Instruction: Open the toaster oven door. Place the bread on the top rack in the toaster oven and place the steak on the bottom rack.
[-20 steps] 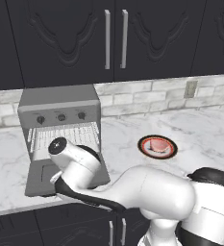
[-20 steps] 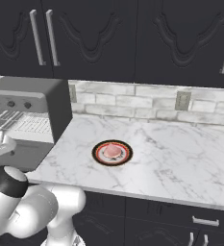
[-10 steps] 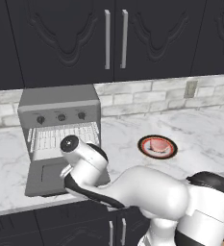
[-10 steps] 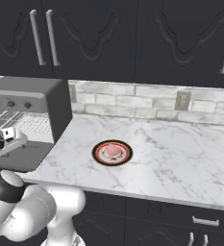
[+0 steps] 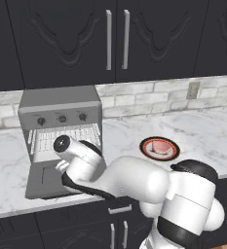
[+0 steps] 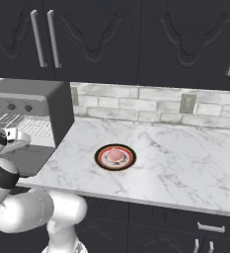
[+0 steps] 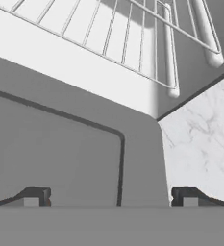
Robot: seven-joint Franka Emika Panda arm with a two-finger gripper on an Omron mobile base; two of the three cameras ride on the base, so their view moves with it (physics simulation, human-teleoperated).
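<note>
door: down flat, oven open | jaws: wide open, held nothing, over door | change: your arm lifted up off door | steak: on plate, bench | next: you could fetch food

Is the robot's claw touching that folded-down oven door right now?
Cannot tell. In the hand view the gripper is open with its tips spread above the toaster oven door, but no view shows plainly whether a gap remains.

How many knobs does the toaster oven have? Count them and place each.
3 knobs in a row across the front of the toaster oven: left, middle, right. None seems hidden.
</note>
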